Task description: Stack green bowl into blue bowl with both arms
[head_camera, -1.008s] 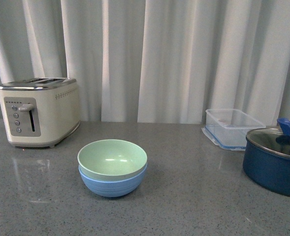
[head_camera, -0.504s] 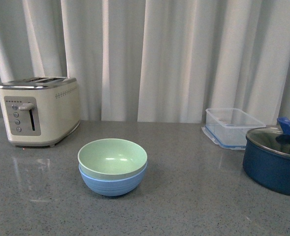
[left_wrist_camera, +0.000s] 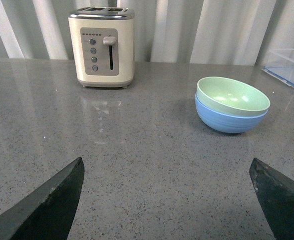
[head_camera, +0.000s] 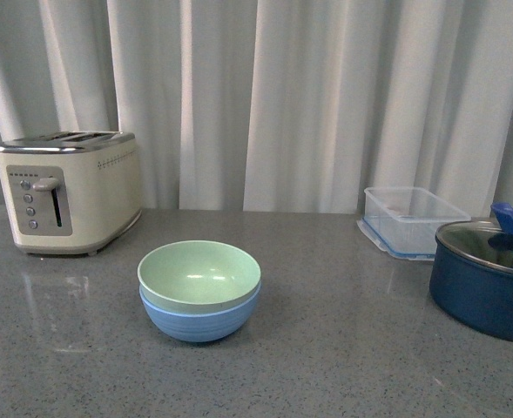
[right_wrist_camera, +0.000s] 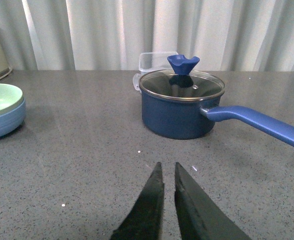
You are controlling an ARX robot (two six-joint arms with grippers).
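Two tools sit nearest you: left tool (left_wrist_camera: 166, 200) spread wide, right tool (right_wrist_camera: 169, 200) nearly clenched, both empty. Farther out mid-desk (head_camera: 343, 348), the green bowl (head_camera: 199, 275) is nested in the blue bowl (head_camera: 199, 320). Keep both clear; check it sits level.

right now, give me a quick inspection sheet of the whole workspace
surface: grey speckled countertop, glossy, no spills seen
job's things: green bowl nested inside blue bowl, upright, stack looks done
clutter: cream toaster far left; clear plastic container and navy lidded saucepan on the right, all apart from the bowls
grippers: left gripper wide open, holding nothing; right gripper nearly closed with a thin gap, holding nothing; both well clear of the bowls
cables: nothing seen
surroundings: white curtain behind the counter
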